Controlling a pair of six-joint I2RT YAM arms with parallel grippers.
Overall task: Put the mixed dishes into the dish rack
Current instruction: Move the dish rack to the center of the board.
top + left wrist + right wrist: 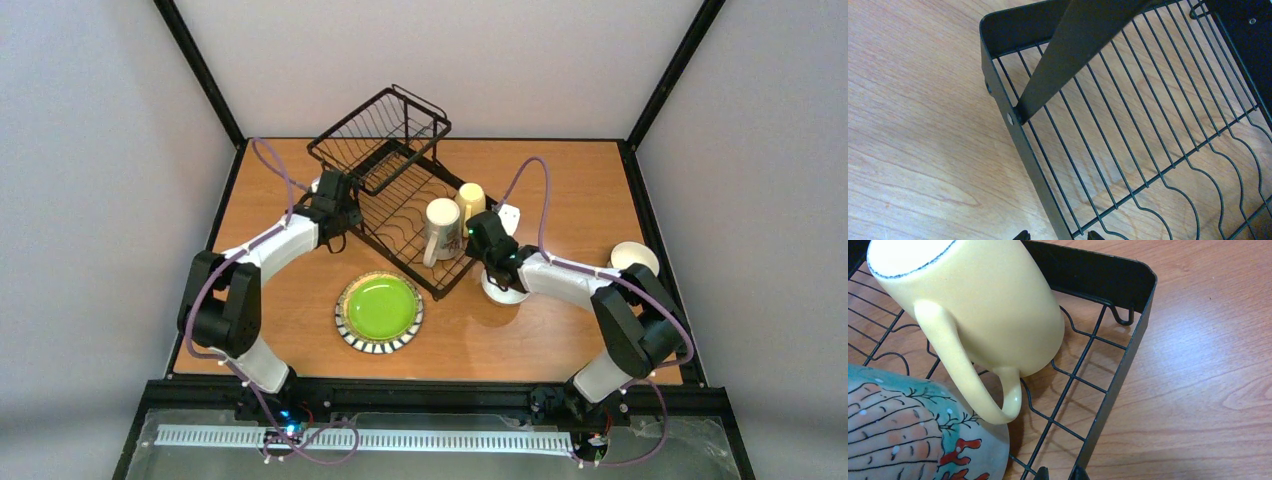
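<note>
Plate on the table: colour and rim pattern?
The plate is lime green with a black-and-white striped rim; top external view shows it best.

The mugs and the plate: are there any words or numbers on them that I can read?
None: no word, number or sign can be read in any view.
The pale yellow ceramic mug is plain.
The teal painted mug shows only red coral and dark branches, no letters.
The lime-green plate with a striped rim has no writing.

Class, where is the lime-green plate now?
Top view, centre: the lime-green striped-rim plate lies on the wooden table, just nearer than the black wire dish rack.
</note>
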